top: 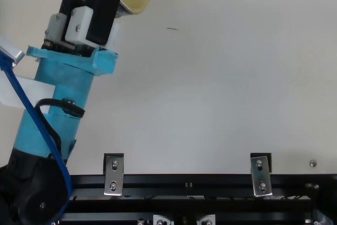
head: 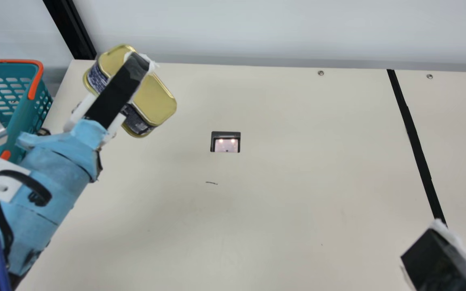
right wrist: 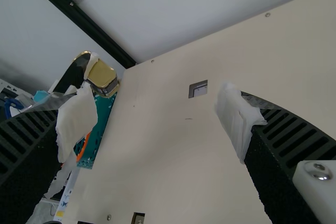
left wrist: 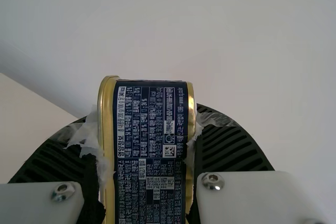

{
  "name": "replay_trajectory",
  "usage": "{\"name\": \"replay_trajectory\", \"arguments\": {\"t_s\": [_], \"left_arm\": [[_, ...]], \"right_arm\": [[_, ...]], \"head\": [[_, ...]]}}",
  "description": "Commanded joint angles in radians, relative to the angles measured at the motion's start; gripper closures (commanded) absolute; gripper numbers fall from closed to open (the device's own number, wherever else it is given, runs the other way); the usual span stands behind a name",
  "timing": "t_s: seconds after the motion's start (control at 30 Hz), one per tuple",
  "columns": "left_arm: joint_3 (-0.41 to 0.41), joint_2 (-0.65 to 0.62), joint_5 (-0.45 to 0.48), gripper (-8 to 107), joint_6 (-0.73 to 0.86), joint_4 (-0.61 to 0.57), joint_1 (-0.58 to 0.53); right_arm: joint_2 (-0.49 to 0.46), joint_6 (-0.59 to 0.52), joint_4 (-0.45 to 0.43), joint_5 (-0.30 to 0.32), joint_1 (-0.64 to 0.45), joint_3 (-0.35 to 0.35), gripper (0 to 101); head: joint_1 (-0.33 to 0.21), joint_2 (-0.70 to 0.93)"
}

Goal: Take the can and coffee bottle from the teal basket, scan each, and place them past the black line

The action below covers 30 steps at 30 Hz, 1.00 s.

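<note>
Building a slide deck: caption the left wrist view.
Left pincer closed on a gold-edged can, navy label facing out.

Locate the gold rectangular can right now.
In the main view's upper left, the gold rectangular can is clamped in the left gripper, between the teal basket and the scanner window.

A black post [head: 72, 32] stands behind the cream table [head: 257, 226]. Screws [head: 320, 73] dot its far edge. Two metal brackets [top: 114, 176] overlap a black rail [top: 184, 181].

Open cream tabletop [head: 297, 169] spanned the main view's centre up to the black line [head: 412, 129]; the left arm [head: 61, 173], can [head: 158, 103] and teal basket [head: 26, 117] obstructed its left side, the right gripper [head: 455, 250] its lower right corner.
</note>
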Motion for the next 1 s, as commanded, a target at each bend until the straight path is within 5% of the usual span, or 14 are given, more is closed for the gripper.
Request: {"name": "replay_trajectory", "arguments": {"t_s": [0.0,0.7,0.97], "left_arm": [[0.000,0.000,0.000,89,0.000,0.000,0.000],[-0.012,0.016,0.002,89,-0.004,-0.003,0.005],[-0.094,0.076,0.117,89,-0.141,0.087,0.168]], "right_arm": [[0.000,0.000,0.000,0.000,0.000,0.000,0],[0.000,0.000,0.000,0.000,0.000,0.000,0],[0.000,0.000,0.000,0.000,0.000,0.000,0]], "head": [[-0.003,-0.010],[-0.003,-0.010],[-0.003,-0.010]]}}
